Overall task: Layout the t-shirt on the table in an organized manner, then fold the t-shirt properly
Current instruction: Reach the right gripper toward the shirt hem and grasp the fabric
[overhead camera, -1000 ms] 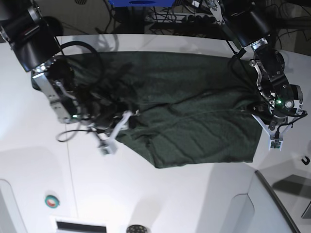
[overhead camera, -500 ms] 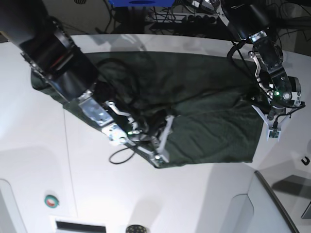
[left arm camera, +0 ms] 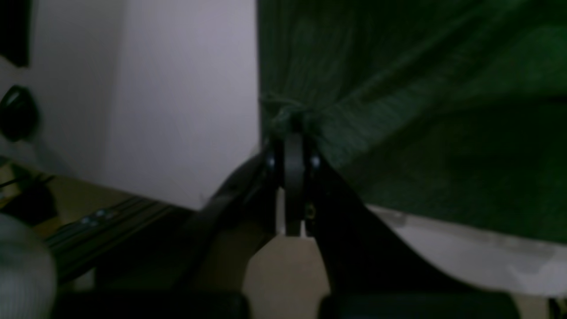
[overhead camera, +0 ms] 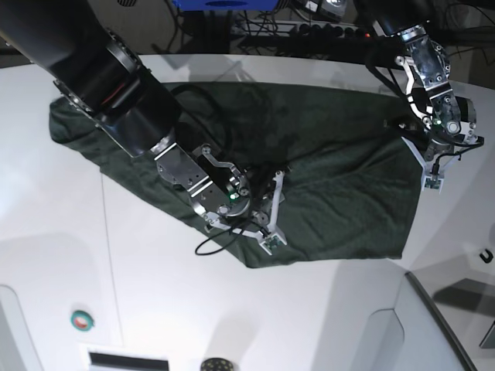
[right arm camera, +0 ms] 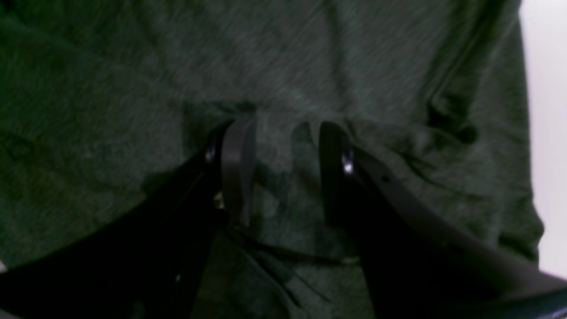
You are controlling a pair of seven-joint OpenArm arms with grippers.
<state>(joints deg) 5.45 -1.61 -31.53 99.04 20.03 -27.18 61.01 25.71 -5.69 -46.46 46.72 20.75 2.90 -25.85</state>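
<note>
My left hand (left arm camera: 292, 133) is clamped on the t-shirt's (overhead camera: 325, 154) edge near the desk's (overhead camera: 155, 309) right side; my right hand (right arm camera: 283, 146) rests half-open on its middle.

Dark cable tangle (overhead camera: 309, 31) behind; blue object (overhead camera: 224, 4) above.

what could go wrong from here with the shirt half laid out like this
1. The left gripper is shut on the t-shirt right at its edge, pinching only a small bunch of fabric; a hard pull might slip it free.
2. The right gripper rests part open on the wrinkled middle; closing there may grab several layers.
3. The right arm lies across the cloth and could drag it out of shape on the table.
</note>
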